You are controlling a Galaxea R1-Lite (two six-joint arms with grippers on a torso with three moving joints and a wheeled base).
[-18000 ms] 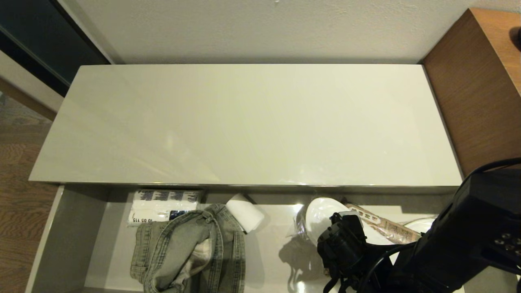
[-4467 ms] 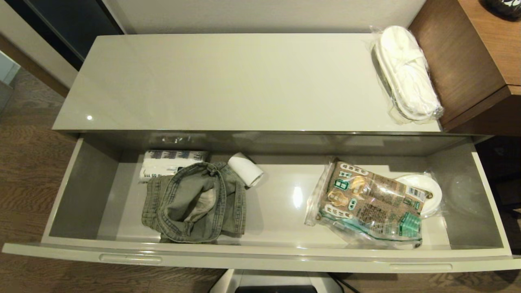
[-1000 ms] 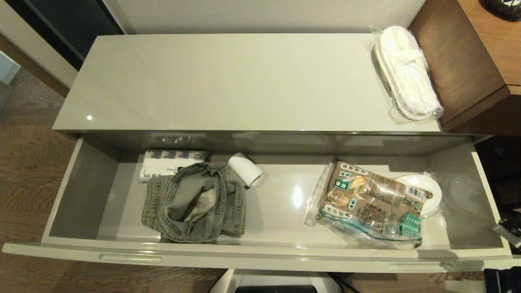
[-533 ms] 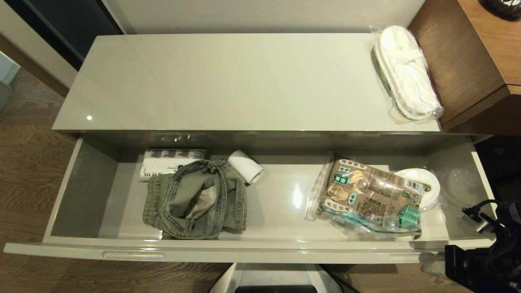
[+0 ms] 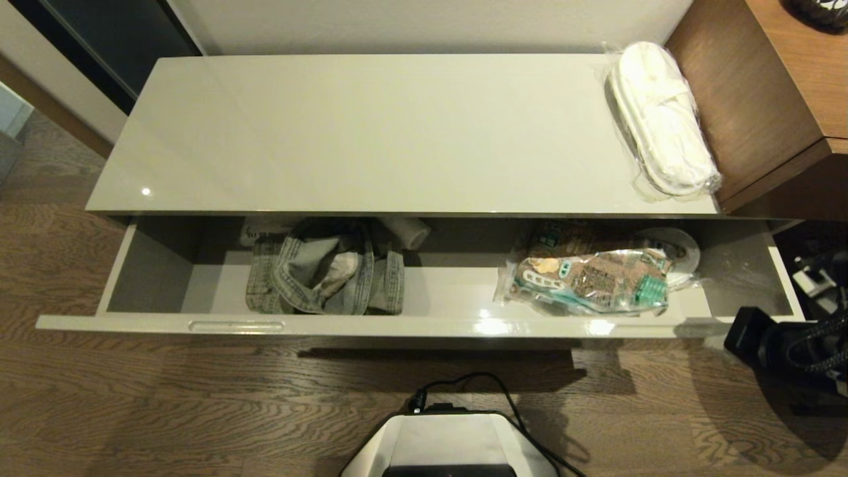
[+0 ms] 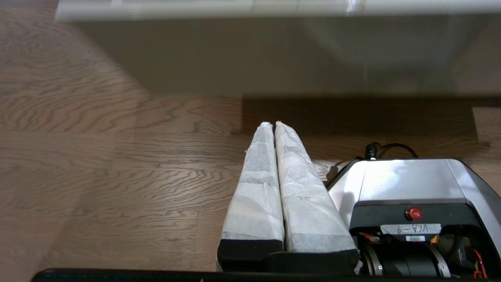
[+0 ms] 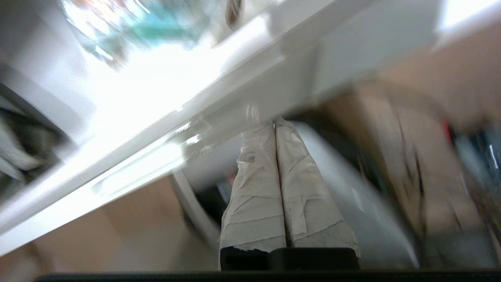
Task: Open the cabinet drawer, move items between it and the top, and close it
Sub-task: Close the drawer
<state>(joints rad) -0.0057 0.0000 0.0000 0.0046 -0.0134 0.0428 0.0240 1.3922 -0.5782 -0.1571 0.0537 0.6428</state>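
**Nearly shut: our right arm at the drawer's right end**

Now our right gripper [image 7: 274, 121], clenched and empty, presses the front of the cabinet drawer [image 5: 397, 326] at its right end. That front runs crosswise before us, half out; the cabinet lies straight beyond. Our left gripper [image 6: 273, 124] hangs closed, farther off.

Top [image 5: 371, 132] glossy pale beige, drawer [image 5: 397, 326] grey-beige. Denim [image 5: 324, 275] washed grey-green, slippers [image 5: 662, 119] white in clear wrap, packet [image 5: 596, 281] brown print with green labels. Floor [image 5: 199, 404] brown wood-grain.
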